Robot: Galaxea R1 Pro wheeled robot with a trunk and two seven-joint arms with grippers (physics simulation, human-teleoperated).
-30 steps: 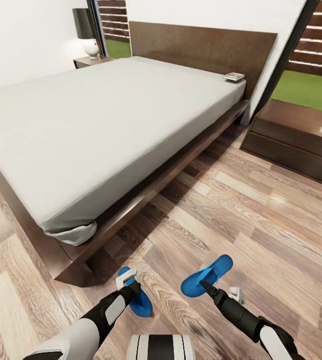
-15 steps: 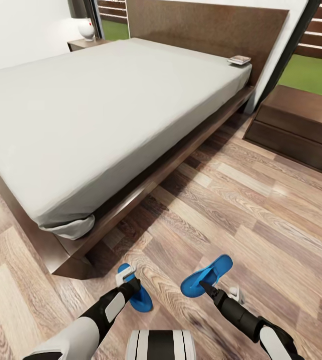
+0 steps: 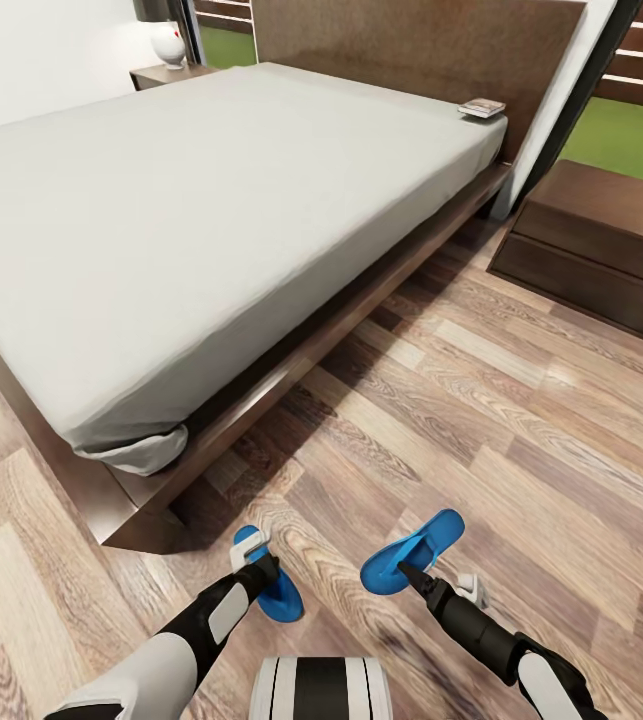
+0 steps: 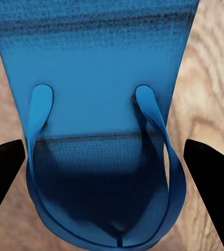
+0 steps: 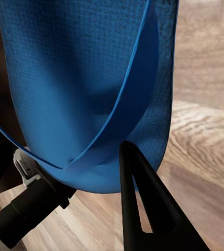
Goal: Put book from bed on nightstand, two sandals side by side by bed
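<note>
The bed (image 3: pixel 161 210) has a grey mattress and a dark wood frame. The book (image 3: pixel 482 107) lies on the mattress's far right corner by the headboard. A nightstand (image 3: pixel 601 235) stands to the right of the bed and another nightstand (image 3: pixel 166 73) at the far left. My left gripper (image 3: pixel 252 568) holds one blue sandal (image 3: pixel 273 592) (image 4: pixel 104 130), with its fingertips (image 4: pixel 4 178) against the sandal's two long edges. The right gripper (image 3: pixel 408 572) is shut on the second sandal (image 3: pixel 416 548) (image 5: pixel 86 89), which hangs tilted above the floor.
Wood-plank floor (image 3: pixel 481 420) runs between the bed's right side and the near nightstand. The bed's foot corner (image 3: pixel 141 525) juts out just ahead of my left arm. A white lamp (image 3: pixel 168 42) sits on the far nightstand. Windows flank the headboard.
The whole view has shifted: bed, book and nightstands slid upward in the picture, so the camera moved. Both arms and their sandals keep their place relative to me.
</note>
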